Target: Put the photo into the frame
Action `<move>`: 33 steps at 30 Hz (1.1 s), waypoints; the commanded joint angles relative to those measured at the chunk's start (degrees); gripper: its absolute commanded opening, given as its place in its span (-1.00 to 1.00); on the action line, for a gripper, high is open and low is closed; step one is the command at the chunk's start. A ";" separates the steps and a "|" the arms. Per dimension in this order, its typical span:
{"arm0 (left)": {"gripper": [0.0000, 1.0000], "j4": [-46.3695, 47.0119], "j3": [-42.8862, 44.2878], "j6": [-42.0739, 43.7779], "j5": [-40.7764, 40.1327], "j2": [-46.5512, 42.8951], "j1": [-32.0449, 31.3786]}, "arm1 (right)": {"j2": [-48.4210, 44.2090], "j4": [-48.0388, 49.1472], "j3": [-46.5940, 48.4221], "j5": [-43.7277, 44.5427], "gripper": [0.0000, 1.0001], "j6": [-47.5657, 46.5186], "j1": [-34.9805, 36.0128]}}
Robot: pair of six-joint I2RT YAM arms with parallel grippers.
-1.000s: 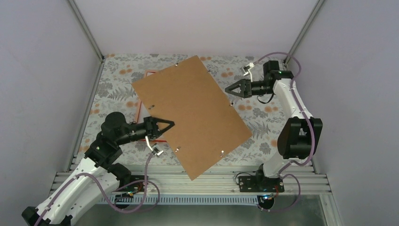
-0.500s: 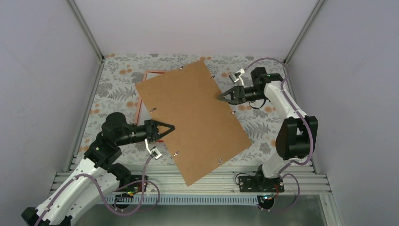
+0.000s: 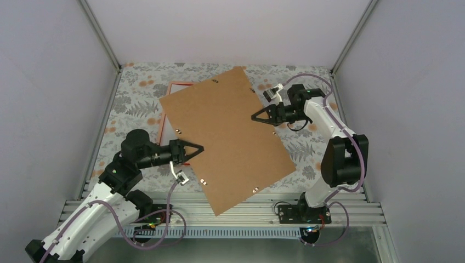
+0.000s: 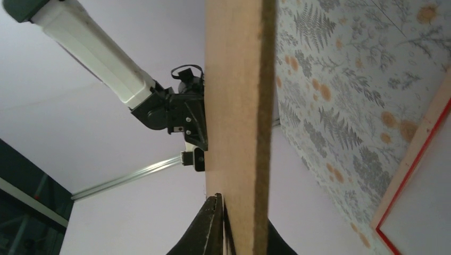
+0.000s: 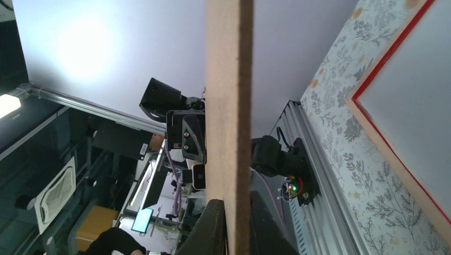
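A large brown backing board [image 3: 230, 137] hangs tilted above the table, held at two edges. My left gripper [image 3: 197, 149] is shut on its left edge. My right gripper [image 3: 255, 116] is shut on its right edge. In the left wrist view the board [image 4: 234, 106] stands edge-on, clamped in my left gripper [image 4: 242, 204]. The right wrist view shows the board [image 5: 226, 95] the same way in my right gripper [image 5: 232, 204]. The red frame [image 3: 163, 123] lies flat on the table, mostly covered by the board; its edge also shows as the frame [image 4: 416, 143] and the frame [image 5: 353, 98]. The photo is hidden.
A floral tablecloth [image 3: 134, 93] covers the table. Pale walls with metal corner posts [image 3: 101, 35] close in the back and both sides. A ribbed metal rail [image 3: 230, 211] runs along the near edge by the arm bases.
My right gripper moved in to the board's right edge and shut on it. The board turned slightly. My left gripper kept its hold.
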 commanded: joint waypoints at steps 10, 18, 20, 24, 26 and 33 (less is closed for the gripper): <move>0.52 9.01 -1.26 -6.16 -17.67 1.81 -0.16 | -0.66 8.60 1.91 -0.70 -0.93 6.07 -12.87; 1.00 6.57 4.70 -23.30 -34.18 10.00 -0.11 | -2.92 27.32 0.06 1.41 -0.93 26.49 -18.64; 1.00 4.44 8.98 -32.51 -41.06 15.30 0.09 | -4.90 38.77 -2.40 2.89 -0.93 37.66 -19.21; 1.00 -10.58 27.38 -58.45 -44.03 31.66 6.91 | -6.85 54.49 -7.62 5.11 -0.93 51.05 -18.98; 1.00 -18.80 37.41 -70.73 -37.52 39.44 13.66 | -6.02 58.21 -9.46 5.40 -0.93 54.79 -18.37; 0.99 -22.43 45.13 -96.03 -18.98 50.53 28.82 | -10.69 78.57 -7.90 7.96 -0.93 67.01 -11.69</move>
